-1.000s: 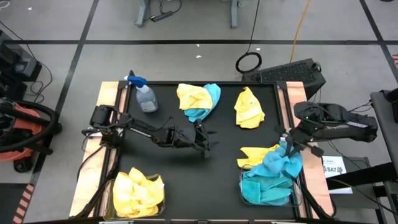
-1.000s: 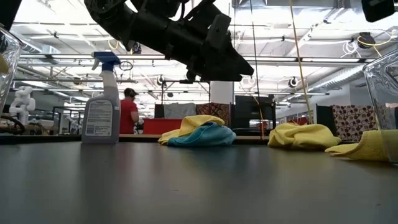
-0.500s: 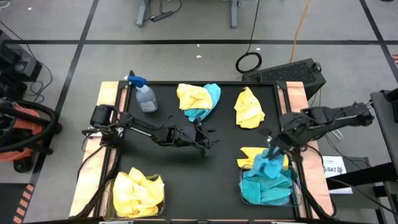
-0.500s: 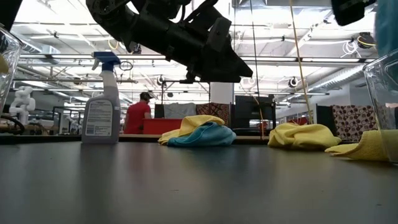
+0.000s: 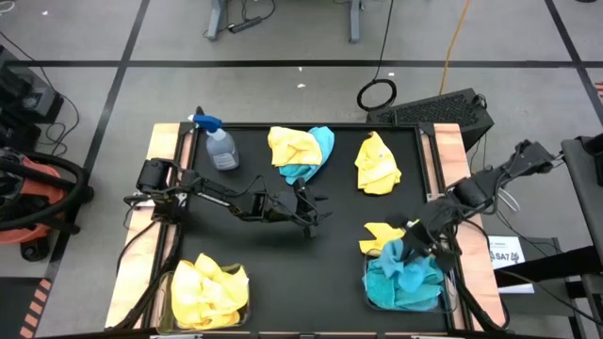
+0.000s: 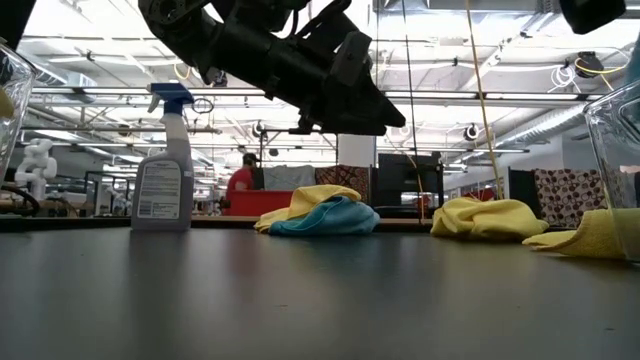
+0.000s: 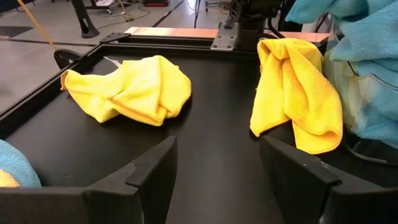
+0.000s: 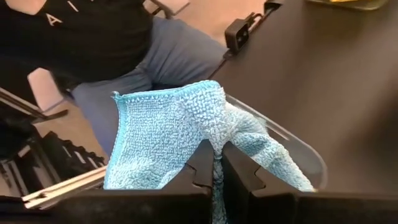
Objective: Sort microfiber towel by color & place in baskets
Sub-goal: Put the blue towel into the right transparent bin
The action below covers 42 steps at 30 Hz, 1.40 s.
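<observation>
While the left gripper (image 5: pixel 316 215) hangs with its fingers (image 7: pixel 149 171) spread apart over the bare middle of the bench (image 5: pixel 311 273), the right gripper (image 5: pixel 411 250) sits over the right-hand basket (image 5: pixel 367 282) at the bench's front right corner, its fingers pinched tight on a fold of a turquoise towel (image 8: pixel 180 134); the towel drapes from the fingers onto the turquoise heap (image 5: pixel 403 282) filling that basket; a yellow towel (image 5: pixel 384 234) lies just behind the basket, against its rear rim, as the left wrist view confirms (image 7: pixel 295 93); the left-hand basket (image 5: pixel 173 303) at the front left corner holds a pile of yellow towels (image 5: pixel 209 290); near the rear edge, at the middle, a yellow towel and a turquoise towel lie bunched together (image 5: pixel 300 153), touching; a further yellow towel (image 5: pixel 377 165) lies alone towards the rear right corner, apart from that pair; a spray bottle (image 5: pixel 219 143) with a blue trigger stands upright near the rear left corner; in the low view a person in a red top (image 6: pixel 240 186) is visible in the room beyond the bench; the right wrist view shows a seated person's legs (image 8: pixel 149 65) beside the bench edge.
</observation>
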Available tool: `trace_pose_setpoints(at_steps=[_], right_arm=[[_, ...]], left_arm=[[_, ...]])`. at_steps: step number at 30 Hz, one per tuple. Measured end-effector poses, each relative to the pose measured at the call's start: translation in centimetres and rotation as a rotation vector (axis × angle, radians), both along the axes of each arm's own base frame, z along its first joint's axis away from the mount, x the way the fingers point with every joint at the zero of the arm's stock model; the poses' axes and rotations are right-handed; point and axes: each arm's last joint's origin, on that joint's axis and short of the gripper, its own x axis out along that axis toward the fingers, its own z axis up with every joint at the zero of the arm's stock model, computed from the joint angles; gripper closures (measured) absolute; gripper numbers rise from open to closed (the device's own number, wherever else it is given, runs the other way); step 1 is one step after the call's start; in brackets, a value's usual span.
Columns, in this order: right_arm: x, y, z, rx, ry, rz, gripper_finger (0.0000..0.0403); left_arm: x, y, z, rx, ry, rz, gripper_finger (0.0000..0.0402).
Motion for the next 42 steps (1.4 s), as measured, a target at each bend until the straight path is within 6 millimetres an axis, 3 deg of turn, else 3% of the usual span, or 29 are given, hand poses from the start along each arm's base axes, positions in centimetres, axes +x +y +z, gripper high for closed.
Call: trace_pose_setpoints(at_steps=[6,13,22,32,38,42], right_arm=[[0.7,2.3,-1.3,-0.009,0.099,0.011,0.0399],[1.4,5.3,-3.8,-0.151,0.166,0.010,0.0399],[2.2,6.8,-7.2,-0.368,0.247,-0.034,0.0399],[3.5,9.0,-11.6,-0.492,0.369,-0.028,0.0399],[3.6,9.4,-12.5,-0.498,0.406,-0.054,0.0397],[3.4,9.2,-12.0,-0.461,0.412,-0.080,0.0372]], left_arm=[[0.0,-0.2,0.0,-0.008,-0.001,-0.008,0.0166],[-0.1,-0.7,-0.1,-0.009,0.009,-0.025,0.0166],[-0.2,-1.4,-0.1,-0.011,0.015,-0.043,0.0166],[-0.3,-2.4,-0.2,-0.052,0.009,-0.056,0.0166],[-0.4,-2.8,-0.1,-0.060,0.007,-0.064,0.0166],[-0.4,-3.0,-0.1,-0.062,0.006,-0.067,0.0166]])
